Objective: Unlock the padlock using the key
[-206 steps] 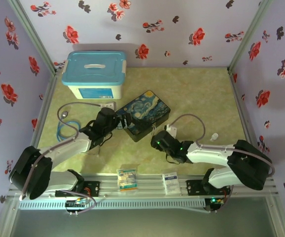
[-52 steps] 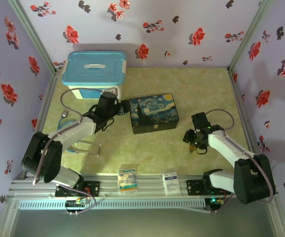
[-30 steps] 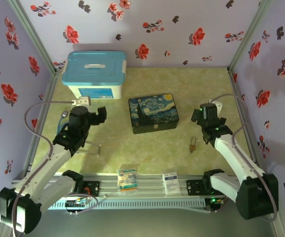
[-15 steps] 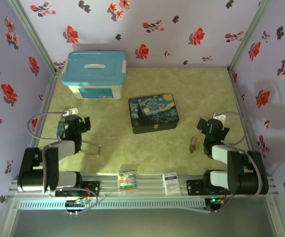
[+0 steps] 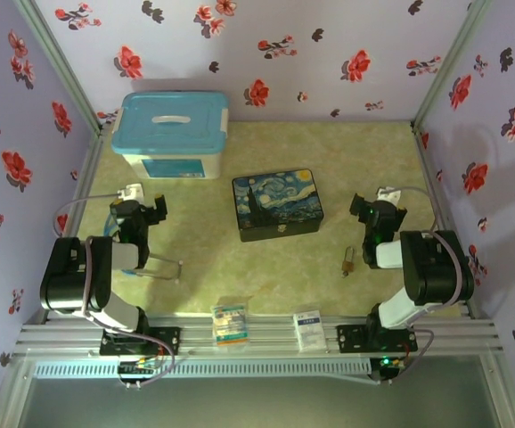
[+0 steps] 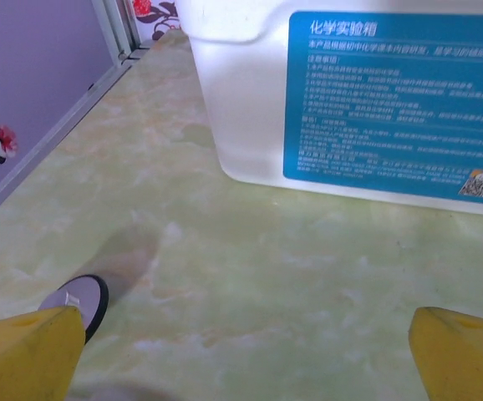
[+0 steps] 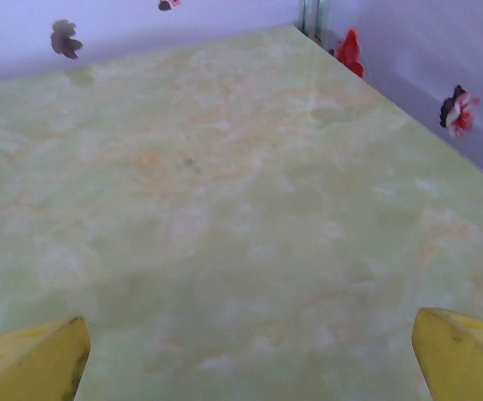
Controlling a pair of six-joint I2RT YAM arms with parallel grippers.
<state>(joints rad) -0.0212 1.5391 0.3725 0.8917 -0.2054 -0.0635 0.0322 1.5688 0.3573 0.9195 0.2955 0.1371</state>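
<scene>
The small brass padlock [image 5: 348, 261] lies on the green table, right of centre and in front of the painted box [image 5: 277, 205]. I cannot make out the key. My right gripper [image 5: 373, 208] stands open a little behind and to the right of the padlock, apart from it. In the right wrist view its yellow fingertips [image 7: 33, 363] frame bare table, the right gripper [image 7: 250, 368] empty. My left gripper [image 5: 151, 207] is open at the far left. In the left wrist view the left gripper [image 6: 246, 368] holds nothing.
A white container with a blue lid [image 5: 173, 134] stands back left, and its blue label [image 6: 396, 96] faces the left wrist view. A stethoscope head [image 6: 78, 301] lies by the left finger. A wire stand [image 5: 159, 263] sits front left. Two packets [image 5: 229, 321] rest on the front rail.
Both arms have drawn back from the box and padlock and folded up near their bases. The padlock has been set down by my right gripper, and both grippers are now open.
</scene>
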